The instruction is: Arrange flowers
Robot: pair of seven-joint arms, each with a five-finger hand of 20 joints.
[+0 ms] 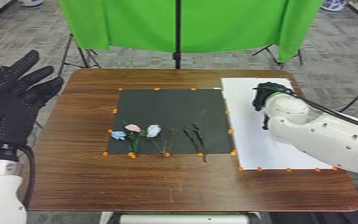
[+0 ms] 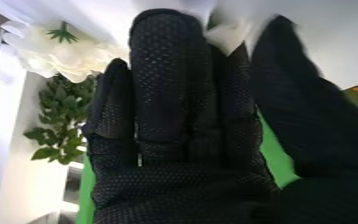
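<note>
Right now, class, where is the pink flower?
In the head view, the pink flower lies on the near left part of the black mat, between the blue flower and the pale, whitish flower.

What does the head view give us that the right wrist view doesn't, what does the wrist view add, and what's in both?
Head view: left hand, pink flower, blue flower and pale flower by the near edge of the dark mat.
Right wrist view: large cream bloom, dense leafy greenery.
Both: right hand, green cloth.
</note>
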